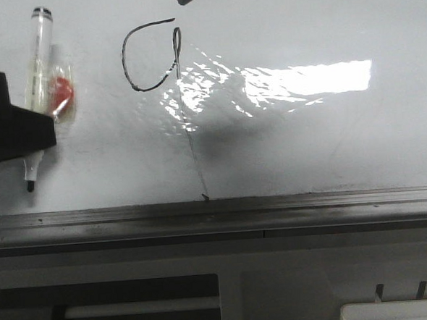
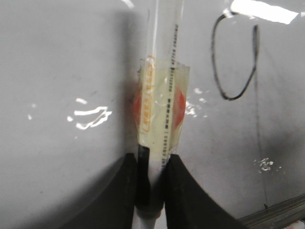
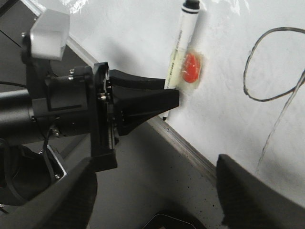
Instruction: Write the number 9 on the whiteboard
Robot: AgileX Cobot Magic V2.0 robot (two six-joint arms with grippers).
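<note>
Whiteboard fills most of the front view, glossy white, with a bright glare patch to the right of centre and a grey metal rail along its lower edge. The number 9 stands in the upper middle of the board: a thin black open loop, with a short narrow stroke at its right side and a long faint tail slanting down to the rail. The glare overlaps the upper part of the tail.

Well to the left of the digit, the left claw is clamped on a clear-barrelled marker, which is held clear of the board with its dark tip pointing down toward the rail. A strip of clear tape with a red-orange patch wraps the barrel just above the fingers. In the left wrist view the two black fingers press the marker from either side.

The right claw hangs off the board's edge with its fingers spread wide apart and nothing between them; only a dark corner of it shows at the top of the front view.
</note>
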